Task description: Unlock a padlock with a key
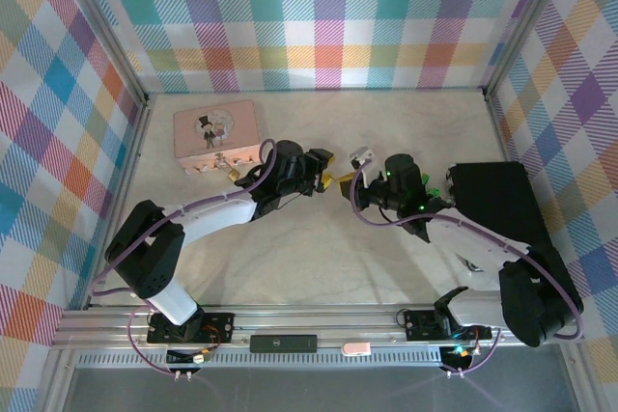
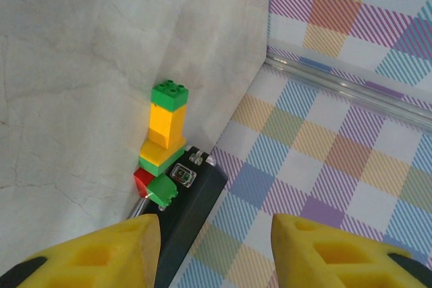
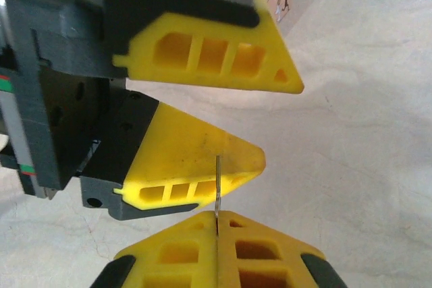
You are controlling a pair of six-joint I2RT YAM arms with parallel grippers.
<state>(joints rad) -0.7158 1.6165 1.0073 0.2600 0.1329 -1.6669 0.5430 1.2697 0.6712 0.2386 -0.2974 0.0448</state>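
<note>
Nearest the right wrist camera, the right tool (image 3: 216,224) is pressed together on a thin metal blade seen edge-on, which I take for the key (image 3: 217,187). The blade stands up out of the grip with its tip free.

The padlock (image 1: 232,169) appears from above as a small brass-coloured speck at the near edge of the pink box (image 1: 214,130), toward the far left of the bench (image 1: 319,258). It is too small to tell whether it hangs from the box or lies beside it, and its keyhole cannot be made out. It is well apart from the key, with the left forearm passing just beside it.

The left tool (image 3: 280,123) faces the key from close by, its fingers apart and nothing between them. One finger sits just behind the blade, and I cannot tell if they touch. Its own camera looks past those open fingers at a stack of toy bricks (image 2: 167,129) beside a black case (image 2: 189,210), at the foot of the plaid wall (image 2: 351,133).

As I read it, the key is secured and the lock has not been taken up, so this is the stage before insertion. The open left tool so near the blade may mean a pass or a regrip of the key.

Next, the left tool should close on the key and the right tool should let it go. The blade must then be lined up straight with the slot, since a key this thin could twist in the grip.
</note>
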